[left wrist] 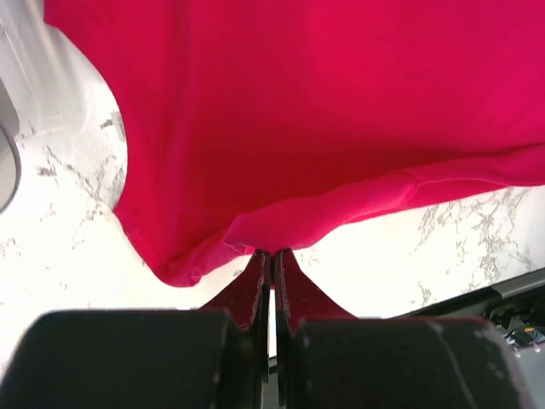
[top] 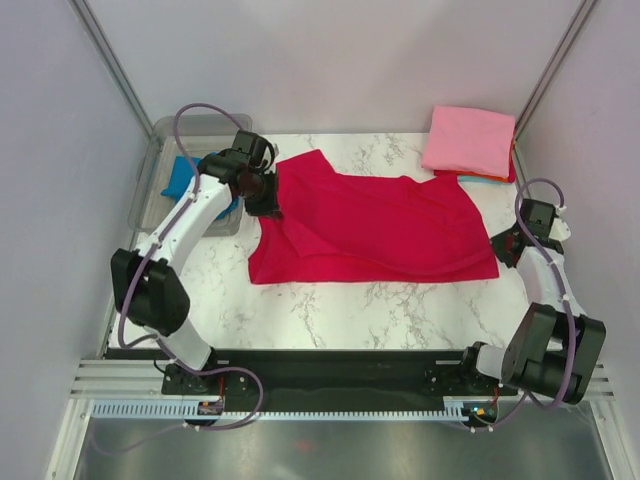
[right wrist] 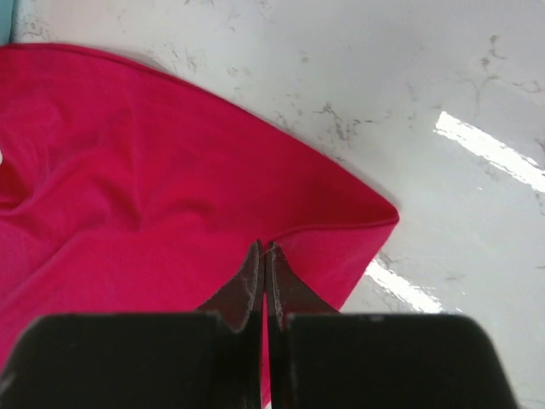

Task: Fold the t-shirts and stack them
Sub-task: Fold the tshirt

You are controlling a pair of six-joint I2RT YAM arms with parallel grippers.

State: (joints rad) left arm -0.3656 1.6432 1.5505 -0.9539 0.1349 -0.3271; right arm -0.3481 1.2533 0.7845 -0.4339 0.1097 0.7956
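Note:
A crimson red t-shirt [top: 380, 225] lies spread across the marble table, partly folded over itself. My left gripper [top: 268, 205] is shut on its left edge; in the left wrist view the cloth [left wrist: 324, 102] bunches right at the closed tips of that gripper [left wrist: 272, 253] and lifts off the table. At the shirt's right end, my right gripper [top: 497, 243] is shut on the hem near a corner, seen close up in the right wrist view with the gripper [right wrist: 265, 247] pinching the red cloth [right wrist: 128, 187]. A folded light pink t-shirt [top: 468, 140] sits at the back right.
Under the pink shirt, thin orange [top: 490, 179] and teal edges show. A clear plastic tub [top: 165, 140] stands at the back left with a bright blue t-shirt [top: 180, 175] in it, close to the left arm. Walls close the table in on both sides.

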